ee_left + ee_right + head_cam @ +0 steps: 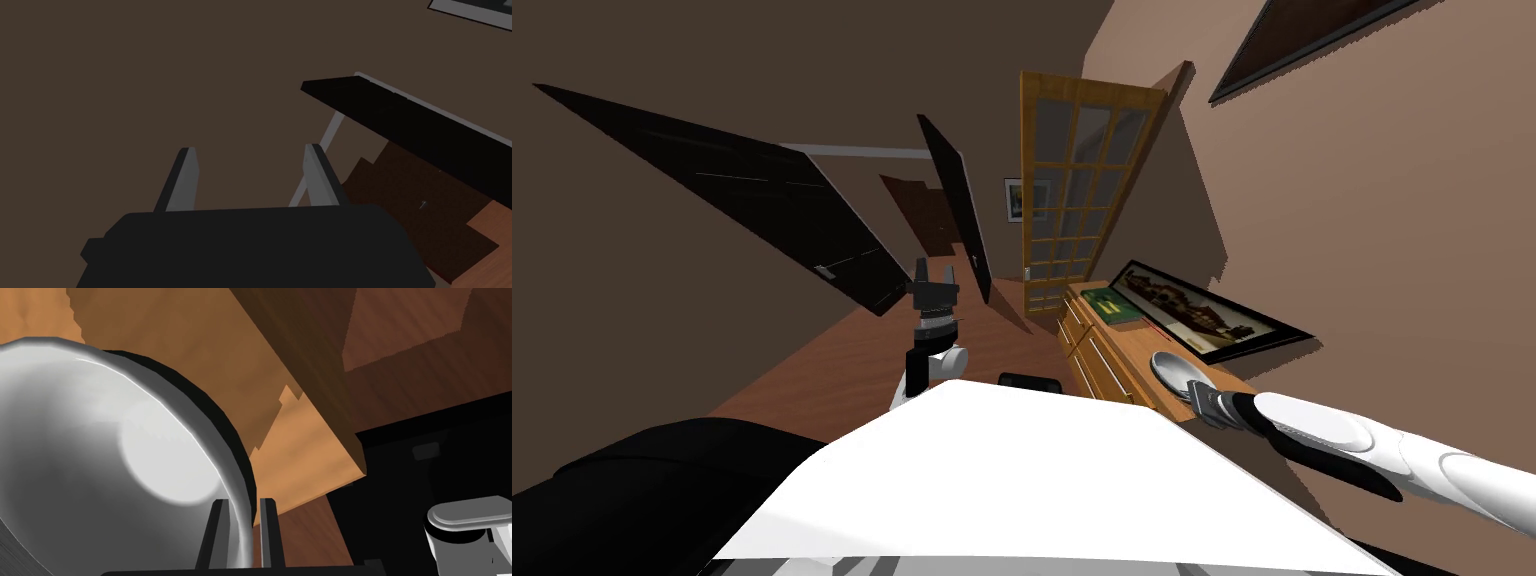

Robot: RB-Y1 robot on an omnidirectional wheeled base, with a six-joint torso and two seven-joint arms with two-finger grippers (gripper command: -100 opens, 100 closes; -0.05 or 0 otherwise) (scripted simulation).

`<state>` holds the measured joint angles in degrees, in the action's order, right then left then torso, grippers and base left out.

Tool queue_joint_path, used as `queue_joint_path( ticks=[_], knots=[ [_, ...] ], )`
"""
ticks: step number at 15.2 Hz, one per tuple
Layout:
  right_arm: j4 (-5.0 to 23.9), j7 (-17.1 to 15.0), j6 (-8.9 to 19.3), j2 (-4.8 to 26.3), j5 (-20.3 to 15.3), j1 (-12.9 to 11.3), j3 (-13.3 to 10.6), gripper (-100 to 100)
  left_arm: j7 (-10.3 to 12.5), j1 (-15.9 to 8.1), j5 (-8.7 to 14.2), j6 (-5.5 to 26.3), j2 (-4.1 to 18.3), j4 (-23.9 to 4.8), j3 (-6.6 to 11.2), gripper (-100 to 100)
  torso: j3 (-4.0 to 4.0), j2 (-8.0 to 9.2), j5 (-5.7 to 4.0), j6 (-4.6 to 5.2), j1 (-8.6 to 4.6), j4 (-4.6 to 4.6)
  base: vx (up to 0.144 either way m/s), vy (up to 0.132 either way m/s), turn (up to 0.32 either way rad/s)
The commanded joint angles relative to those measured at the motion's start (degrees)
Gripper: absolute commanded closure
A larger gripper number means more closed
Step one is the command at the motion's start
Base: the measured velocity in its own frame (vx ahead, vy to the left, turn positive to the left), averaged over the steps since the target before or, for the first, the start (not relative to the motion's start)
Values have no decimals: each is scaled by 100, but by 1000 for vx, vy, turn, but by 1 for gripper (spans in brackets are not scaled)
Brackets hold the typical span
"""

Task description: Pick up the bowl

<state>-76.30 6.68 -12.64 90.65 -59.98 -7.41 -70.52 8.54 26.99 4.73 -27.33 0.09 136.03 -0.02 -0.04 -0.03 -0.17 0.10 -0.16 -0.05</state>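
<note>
A shiny grey metal bowl [1172, 370] sits on the near end of a wooden sideboard [1104, 352] to my right. My right gripper [1200, 392] reaches it from the near side. In the right wrist view the bowl [125, 463] looms large, and my right gripper [242, 523] has its two fingers close together on the rim, one inside the bowl and one outside. The bowl still rests on the sideboard top [200, 363]. My left gripper [934, 275] is raised ahead of me over the floor; its fingers [186, 175] stand apart with nothing between them.
Further along the sideboard lie a green book [1110, 305] and a framed picture [1202, 312] leaning on the wall. A glazed wooden door [1072, 200] stands beyond its far end. Dark doors [782, 215] hang open on the left over the wooden floor [852, 360].
</note>
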Motion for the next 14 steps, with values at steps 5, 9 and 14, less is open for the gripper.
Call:
queue_joint_path(
  ticks=[5,9,14],
  knots=[
    [8,-247,-405,-293,-587,-399,57,100,0,-2,0,0,0,0,-1,0,-6,7,-44,-2,-6,-19,27,-11,-215],
    [16,-448,-702,-505,-1029,-739,84,100,0,-1,0,0,0,0,-1,0,-13,2,-63,-5,-12,-27,14,-8,-218],
    [33,-852,-1254,-928,-1673,-1324,140,100,0,-2,0,0,0,-1,-1,0,-24,-14,-68,-17,-19,-33,20,-8,-217]
  ],
)
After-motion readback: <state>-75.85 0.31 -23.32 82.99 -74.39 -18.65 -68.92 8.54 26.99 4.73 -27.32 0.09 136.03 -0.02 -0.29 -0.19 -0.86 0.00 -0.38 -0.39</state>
